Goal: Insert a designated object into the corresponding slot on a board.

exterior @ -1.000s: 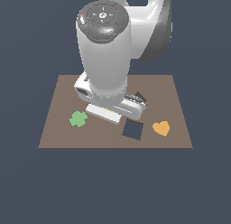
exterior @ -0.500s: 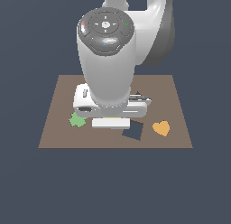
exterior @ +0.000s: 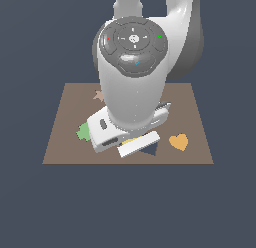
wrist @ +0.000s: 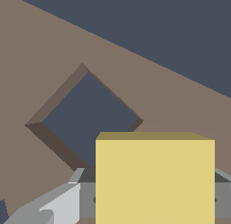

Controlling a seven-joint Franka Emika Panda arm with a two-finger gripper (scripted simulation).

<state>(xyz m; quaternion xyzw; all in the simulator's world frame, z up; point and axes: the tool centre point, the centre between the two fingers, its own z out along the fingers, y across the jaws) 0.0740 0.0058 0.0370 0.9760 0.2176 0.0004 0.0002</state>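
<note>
In the wrist view your fingers [wrist: 155, 200] were closed on the yellow block [wrist: 154, 178], held above the brown board [exterior: 57, 137] and partly overlapping the dark square slot [wrist: 88, 117]. In the exterior view the arm filled the centre of the frame, hiding most of the slot [exterior: 150, 151], with an orange heart [exterior: 178, 141] at lower right and a green clover [exterior: 82, 132] at lower left.

The exterior view looks down from high in front at my arm and the whole board [exterior: 60, 137]. My wrist view sits close, facing the slot [wrist: 88, 117] past the block [wrist: 154, 180]; both share that slot.
</note>
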